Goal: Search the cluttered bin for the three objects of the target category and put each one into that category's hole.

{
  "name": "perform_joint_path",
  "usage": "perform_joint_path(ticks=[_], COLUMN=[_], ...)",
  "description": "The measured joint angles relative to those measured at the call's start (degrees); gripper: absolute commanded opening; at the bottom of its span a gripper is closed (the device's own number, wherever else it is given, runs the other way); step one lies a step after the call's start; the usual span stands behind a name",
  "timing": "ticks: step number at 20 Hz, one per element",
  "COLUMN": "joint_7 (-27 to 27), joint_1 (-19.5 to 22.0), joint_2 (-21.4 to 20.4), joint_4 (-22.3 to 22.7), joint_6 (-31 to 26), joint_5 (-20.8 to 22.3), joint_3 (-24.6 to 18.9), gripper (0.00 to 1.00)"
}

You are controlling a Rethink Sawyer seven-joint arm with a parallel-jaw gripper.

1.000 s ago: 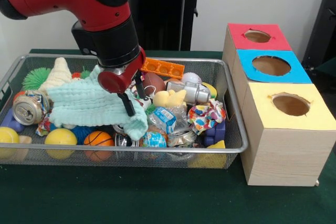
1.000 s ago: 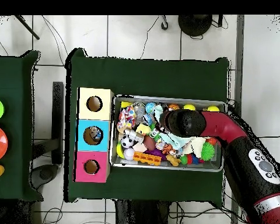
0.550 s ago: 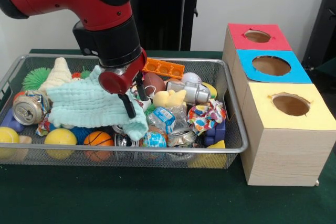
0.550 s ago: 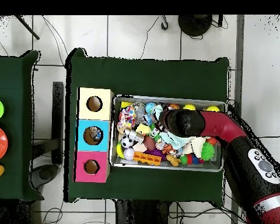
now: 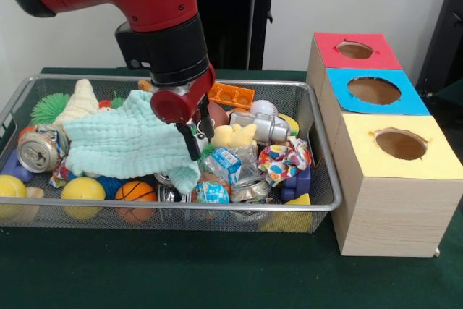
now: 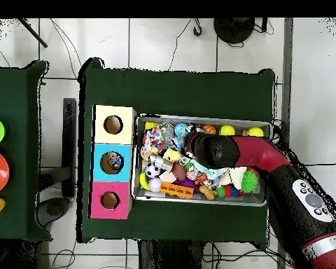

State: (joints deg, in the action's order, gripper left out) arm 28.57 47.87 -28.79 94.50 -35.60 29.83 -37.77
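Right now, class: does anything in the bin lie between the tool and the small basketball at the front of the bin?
Yes. The mint cloth drapes between the tool and the basketball, overhanging the ball's top.

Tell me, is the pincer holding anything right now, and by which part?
No, nothing. The pincer hangs at the right edge of the mint cloth, and no grip shows.

A silver wire-mesh bin (image 5: 318, 179) holds jumbled toys, balls and crushed cans (a pale green cloth (image 5: 123, 142) drapes over its nine o'clock half). At three o'clock stands a wooden box with red (image 5: 354, 50), blue (image 5: 373, 90) and yellow (image 5: 400, 144) round holes.
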Motion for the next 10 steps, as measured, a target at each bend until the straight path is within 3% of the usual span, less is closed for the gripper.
perform_joint_path(ticks=[10], joint_7=[0.01], joint_1=[-2.12], joint_2=[-0.02], joint_4=[0.29], joint_6=[4.38], joint_5=[0.01], joint_3=[0.12], gripper=[1.00])
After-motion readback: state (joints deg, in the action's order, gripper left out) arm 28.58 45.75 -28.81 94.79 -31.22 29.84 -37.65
